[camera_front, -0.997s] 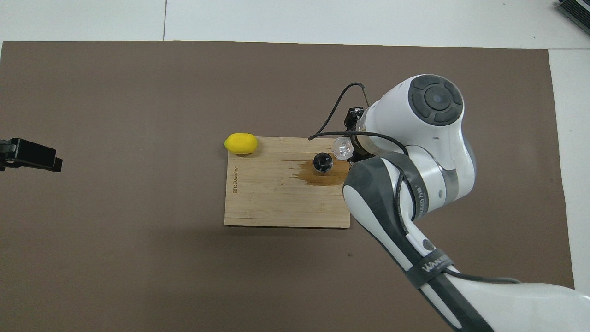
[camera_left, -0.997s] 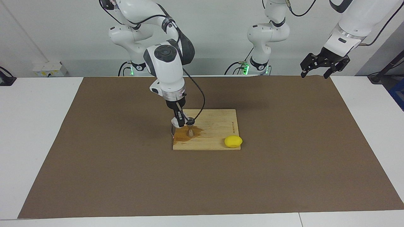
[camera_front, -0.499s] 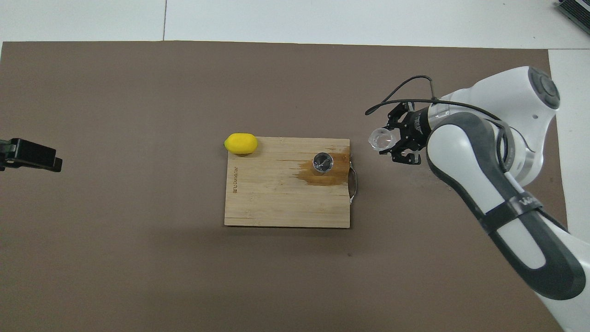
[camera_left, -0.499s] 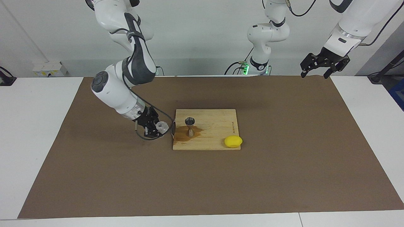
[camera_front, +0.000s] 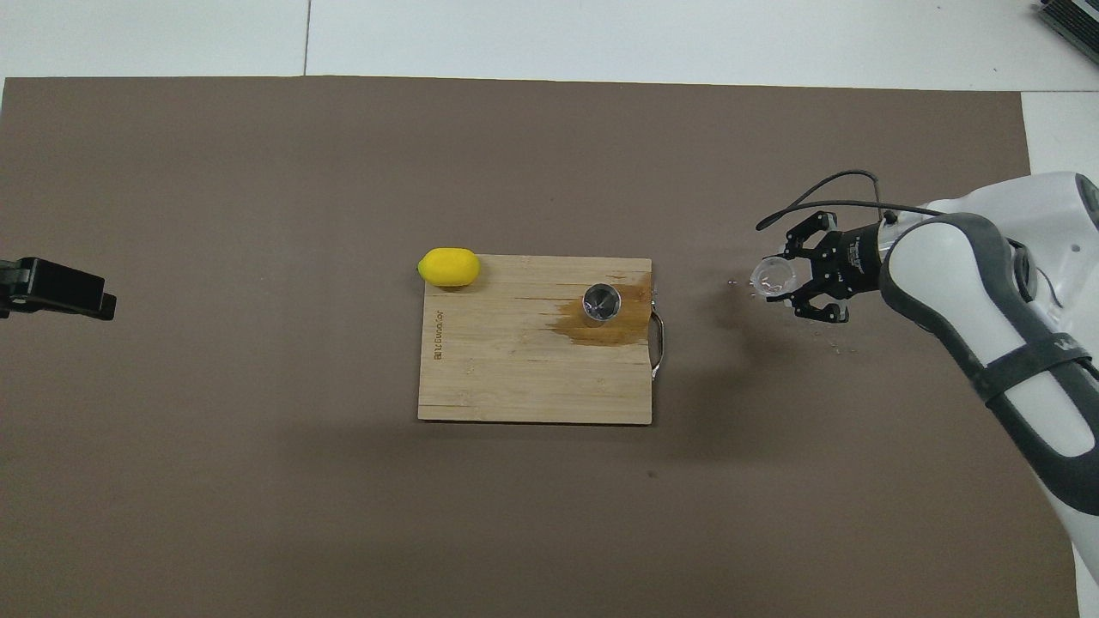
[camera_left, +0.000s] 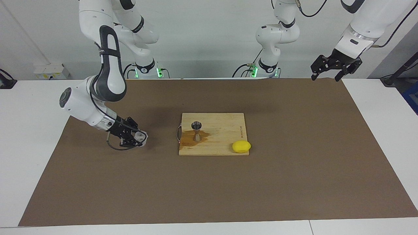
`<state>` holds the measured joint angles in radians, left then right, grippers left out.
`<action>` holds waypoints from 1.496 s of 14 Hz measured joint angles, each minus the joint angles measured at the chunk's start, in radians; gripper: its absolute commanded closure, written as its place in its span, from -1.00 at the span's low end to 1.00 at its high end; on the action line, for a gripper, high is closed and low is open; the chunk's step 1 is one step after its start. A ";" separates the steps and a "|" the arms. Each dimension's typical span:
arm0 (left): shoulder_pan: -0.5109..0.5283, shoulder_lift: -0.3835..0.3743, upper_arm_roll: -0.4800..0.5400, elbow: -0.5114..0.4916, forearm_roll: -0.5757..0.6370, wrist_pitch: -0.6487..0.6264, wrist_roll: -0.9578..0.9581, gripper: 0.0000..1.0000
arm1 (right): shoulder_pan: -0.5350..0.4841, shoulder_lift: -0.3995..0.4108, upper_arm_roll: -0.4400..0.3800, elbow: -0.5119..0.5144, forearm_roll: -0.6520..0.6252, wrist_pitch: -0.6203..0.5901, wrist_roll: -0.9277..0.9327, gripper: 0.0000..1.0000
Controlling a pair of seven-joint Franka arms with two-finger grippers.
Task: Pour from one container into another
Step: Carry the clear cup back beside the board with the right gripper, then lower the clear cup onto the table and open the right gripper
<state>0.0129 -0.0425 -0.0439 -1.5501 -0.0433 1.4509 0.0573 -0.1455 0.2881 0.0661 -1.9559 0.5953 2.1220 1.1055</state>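
Cup first: my right fingers [camera_left: 134, 137] were clamped shut on the small clear cup [camera_left: 141, 137], low over the brown mat [camera_left: 294, 163] toward the right arm's end of the desk [camera_left: 32, 130], well apart from the board. The cup was held nearly upright in the grip, leaning only a little. I judged it emptied and being carried off to be set down. Whether its base touched the mat, I could not tell. A few pale specks [camera_front: 831, 348] dotted the mat near it in the overhead view, possibly drips.

Wooden board [camera_left: 222, 125], mid-mat. The metal jigger [camera_left: 196, 130] stood upright on it, near the handle edge, placed there to receive the pour. A brown wet stain [camera_left: 187, 141] spread round its foot, so I judged that some liquid had missed. How full the jigger was, neither view showed; the overhead gave only a glint inside its rim.

Yellow lemon [camera_left: 241, 146], on the board's corner farthest from the robots, toward the left arm's end; no part in the pour that I could see.

Left fingers [camera_left: 340, 72] hung spread and empty above the mat's corner, the arm waiting. The overhead view cut them off at its edge.
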 measured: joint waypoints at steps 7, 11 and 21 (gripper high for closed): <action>0.000 0.000 0.000 0.000 0.000 0.000 0.000 -1.00 | -0.127 0.073 0.001 -0.030 0.115 -0.040 -0.215 0.90; 0.000 0.000 0.000 0.000 0.000 0.000 0.000 -1.00 | -0.137 0.068 0.000 -0.066 0.202 -0.030 -0.236 -1.00; 0.000 0.000 0.000 0.000 0.000 0.000 0.000 -1.00 | -0.166 -0.057 0.000 -0.070 0.055 -0.023 -0.278 -1.00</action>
<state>0.0131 -0.0425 -0.0443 -1.5501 -0.0433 1.4509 0.0573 -0.3113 0.2314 0.0656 -2.0256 0.6499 2.0991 0.8271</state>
